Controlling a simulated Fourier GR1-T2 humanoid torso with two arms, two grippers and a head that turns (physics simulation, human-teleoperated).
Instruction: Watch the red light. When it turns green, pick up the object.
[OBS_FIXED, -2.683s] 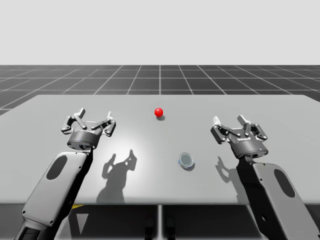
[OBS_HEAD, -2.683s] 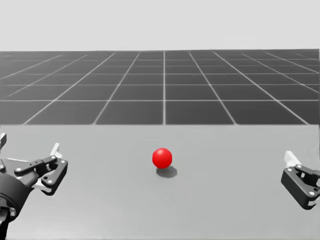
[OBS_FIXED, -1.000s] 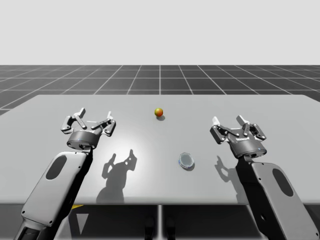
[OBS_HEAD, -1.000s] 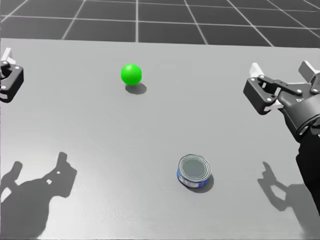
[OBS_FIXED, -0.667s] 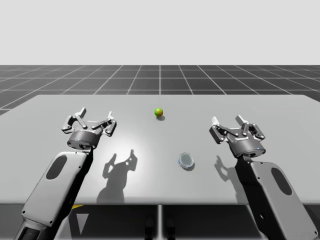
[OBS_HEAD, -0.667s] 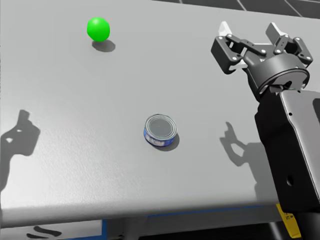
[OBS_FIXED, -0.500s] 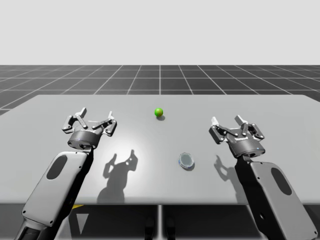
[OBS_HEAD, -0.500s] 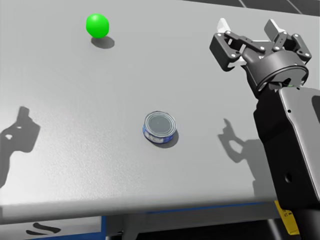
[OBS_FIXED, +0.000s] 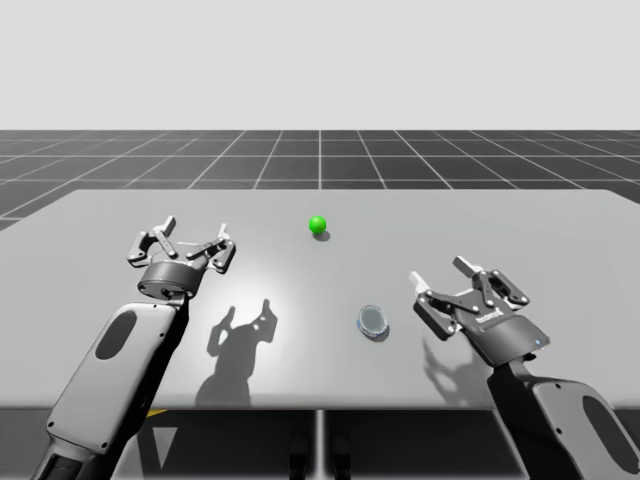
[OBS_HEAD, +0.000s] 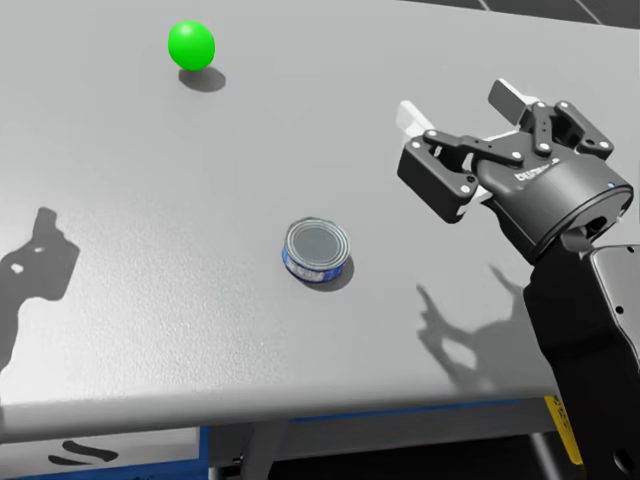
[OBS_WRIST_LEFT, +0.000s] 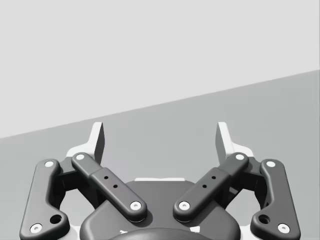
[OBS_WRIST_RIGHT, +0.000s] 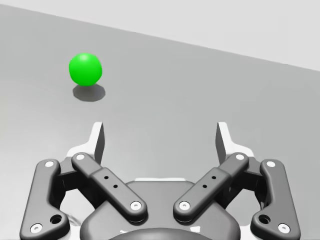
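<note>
Blue can (OBS_HEAD: 316, 250) — print illegible — near right gripper (OBS_HEAD: 460, 107).

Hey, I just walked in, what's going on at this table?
The light is green, so the go signal is on. My right hand is open and hangs over the table beside the can, not touching it. My left hand is open too, off to the other side, holding nothing. The can stands upright on the table, not yet picked up.
</note>
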